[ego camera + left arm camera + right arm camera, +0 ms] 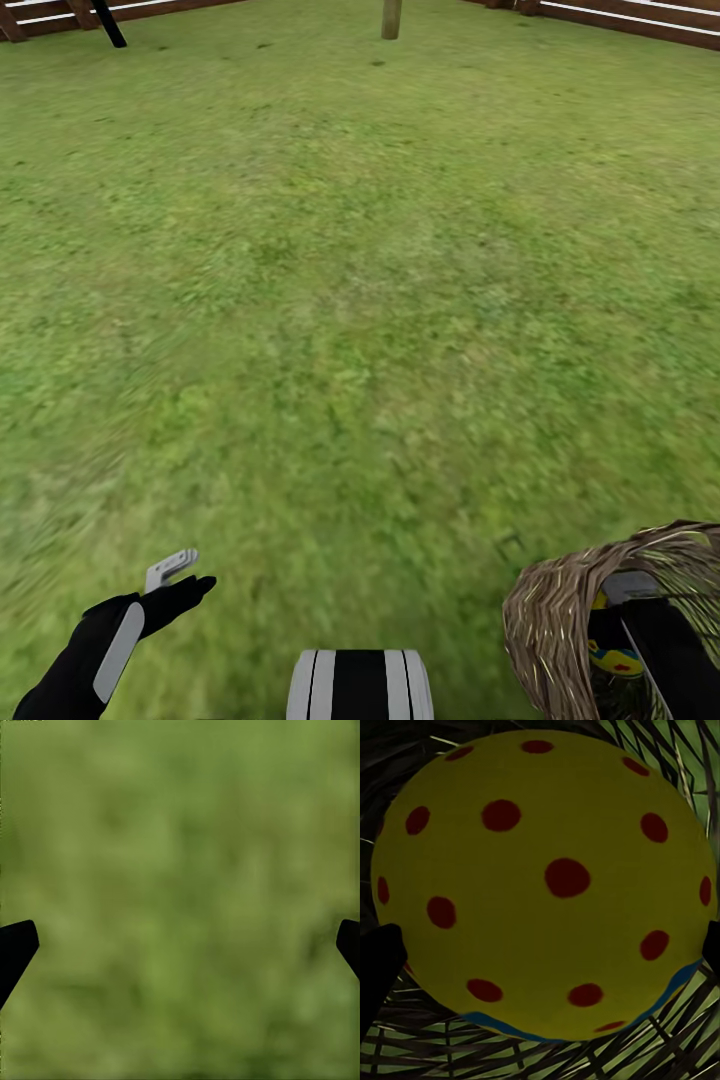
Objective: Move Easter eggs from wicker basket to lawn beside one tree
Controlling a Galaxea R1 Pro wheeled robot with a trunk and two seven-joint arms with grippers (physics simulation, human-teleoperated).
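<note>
Wide green lawn [360, 300] across nearly the whole head view, blurred in texture. Far off at 12 o'clock, the base of a pale trunk [391, 18], presumably the tree. Brown and white fence rails [640, 20] along the far edge at 1 to 2 o'clock and again at 10 to 11 o'clock, with a dark slanted post [110, 25] near the latter.

At 5 o'clock in the head view, close to the robot, the wicker basket [550, 620], tipped so that its mouth faces the right arm. Right arm [670, 650] reaching into that mouth, pincer itself hidden inside. Part of a yellow Easter egg [615, 658] with a blue band and a red dot visible in the basket just beside the arm.

In the right wrist view, one Easter egg [544, 881] very close, yellow with red dots and a blue band along one edge, dark woven wicker wall [547, 1061] behind it. Right pincer [547, 952] spread wide, dark fingertips [379, 960] at either side of the egg; contact cannot be told.

At 7 o'clock in the head view, left pincer [180, 578] held low over the grass, well apart from the basket. In the left wrist view, left pincer [180, 945] spread wide, fingertips [15, 945] at the two edges, holding nothing, blurred grass [180, 870] between them.

At 6 o'clock, the robot's black and white striped trunk [360, 685].
</note>
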